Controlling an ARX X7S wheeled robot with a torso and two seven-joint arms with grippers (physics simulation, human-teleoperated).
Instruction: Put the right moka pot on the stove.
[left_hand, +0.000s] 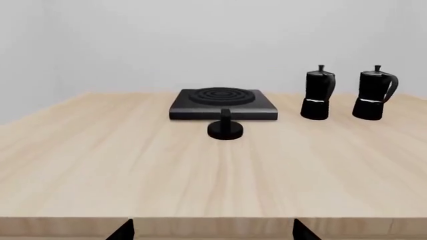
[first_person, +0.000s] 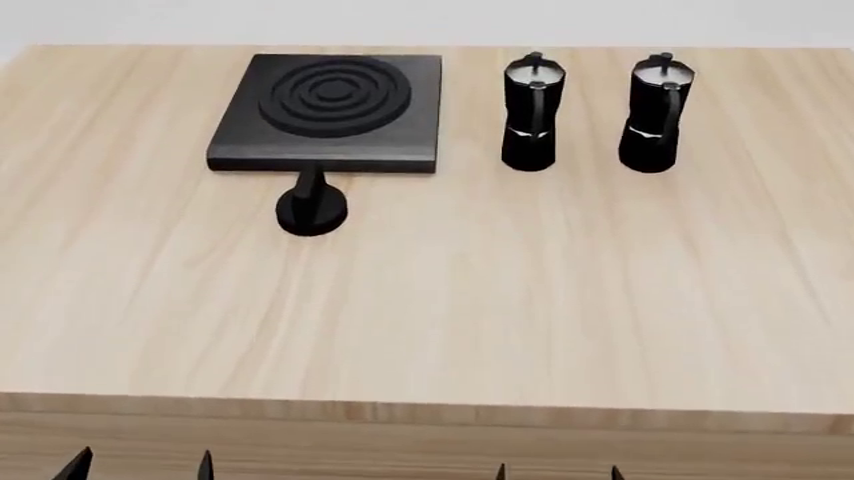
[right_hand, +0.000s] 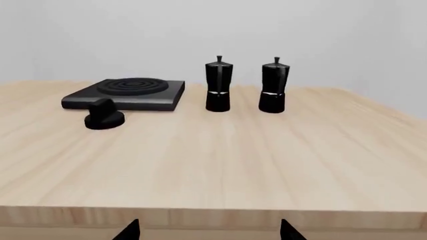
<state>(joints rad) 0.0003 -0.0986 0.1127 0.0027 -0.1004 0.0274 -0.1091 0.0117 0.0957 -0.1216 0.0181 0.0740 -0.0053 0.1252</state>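
A pale wooden worktop (first_person: 534, 300) stretches in front of a plain light-grey wall, with every object gathered along its far edge. Both grippers sit below the near edge and touch nothing: only the dark fingertips of the left gripper (first_person: 140, 465) and the right gripper (first_person: 558, 472) poke into the head view, each pair spread apart with nothing between them. The same parted tips show at the edge of the left wrist view (left_hand: 213, 231) and the right wrist view (right_hand: 210, 231). The right moka pot (first_person: 654, 112) stands upright near the far edge, towards the far right corner, its curved handle facing the near edge. The left moka pot (first_person: 531, 112) stands upright just beside it, the two apart with a gap of bare wood between them. Whether either pot holds anything cannot be told, as both lids are closed. The stove (first_person: 234, 150) lies flat on the far left part of the worktop, and its ringed round burner (first_person: 338, 95) carries nothing. A small black knob (first_person: 310, 210) sits just in front of the stove's near side. Open wood lies between the grippers and the pots.
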